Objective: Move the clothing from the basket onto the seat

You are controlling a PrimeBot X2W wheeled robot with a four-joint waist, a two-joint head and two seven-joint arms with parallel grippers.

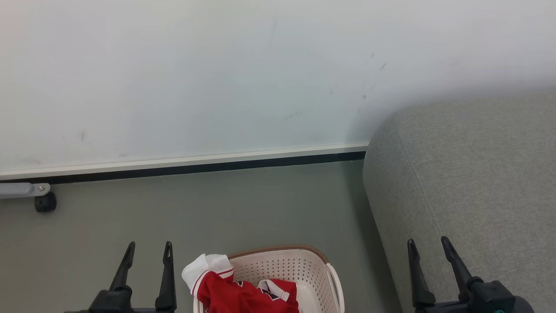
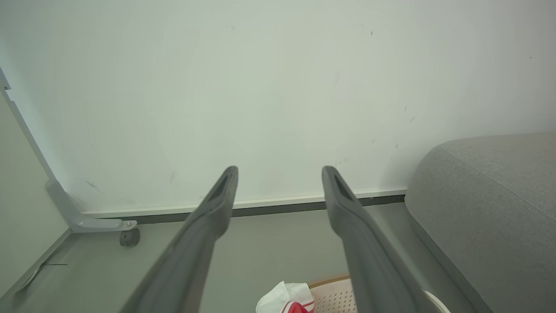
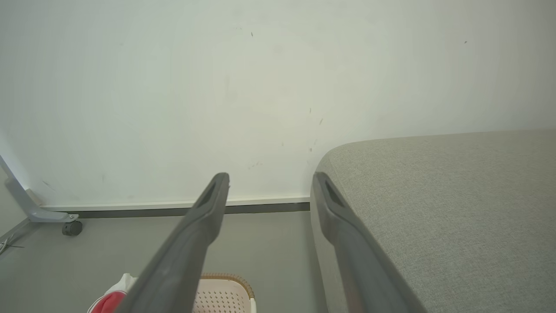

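The cream-white basket (image 1: 304, 265) with a brown rim sits on the floor at the bottom centre of the head view. Red clothing (image 1: 243, 293) with white trim fills it, and a white cuff hangs over its left rim. The grey seat (image 1: 473, 182) rises on the right. My left gripper (image 1: 149, 251) stands open just left of the basket, holding nothing. My right gripper (image 1: 428, 244) is open over the seat near its left edge, also holding nothing. The left wrist view catches the clothing (image 2: 286, 300) and basket (image 2: 332, 295) low between the open fingers. The right wrist view shows the basket (image 3: 223, 295) and seat (image 3: 456, 208).
A pale wall with a dark skirting strip (image 1: 186, 167) runs behind the grey floor (image 1: 217, 208). A grey metal leg with a black caster (image 1: 45, 202) stands at the far left by the wall. Open floor lies between the basket and the wall.
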